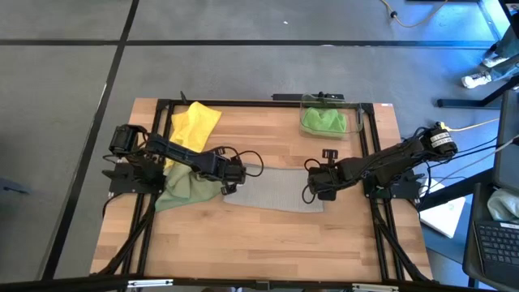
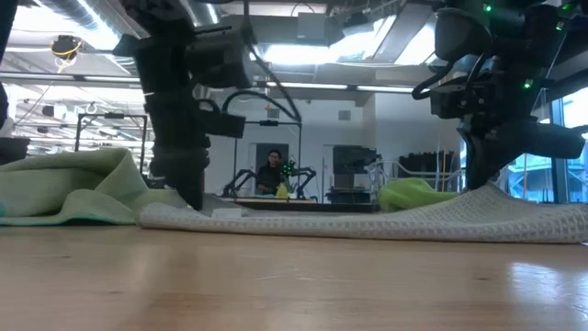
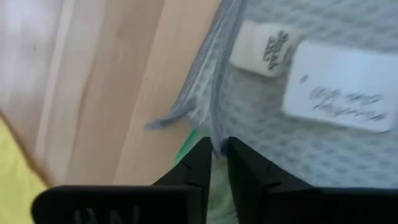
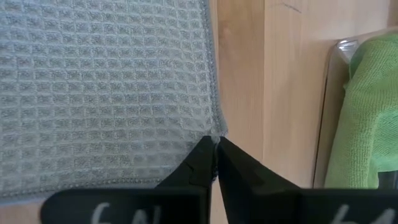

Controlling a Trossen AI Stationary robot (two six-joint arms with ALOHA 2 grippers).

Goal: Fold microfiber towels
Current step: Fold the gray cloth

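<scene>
The grey-beige towel [image 1: 276, 188] lies spread across the table's middle, its two white labels [image 3: 323, 81] facing up. My left gripper [image 1: 231, 174] is shut on the towel's left end and my right gripper [image 1: 315, 186] on its right end. The pale olive-green towel [image 1: 182, 188] lies crumpled under my left arm, with the bright yellow towel [image 1: 195, 126] behind it. The bright green towel [image 1: 324, 120] sits in the clear bin [image 1: 355, 122] at the far edge. My left gripper [image 3: 217, 148] pinches the towel's hemmed edge [image 3: 214, 121] between its two fingers, near the far left corner beside the labels. The fingers slant down from the table's left. The towel around it rests on the table. My right gripper [image 4: 215, 143] pinches the towel's far right corner [image 4: 214, 134] between its two fingertips. The fingers slant down from the table's right. The cloth rises a little to the fingers [image 2: 482, 193]; the rest lies flat on the table.
The black frame rails [image 1: 373, 146] run along the table's left, right and far sides. Bare wood [image 1: 259, 243] lies between the towel and the near edge. A person [image 2: 271, 170] sits far off in the room behind the table.
</scene>
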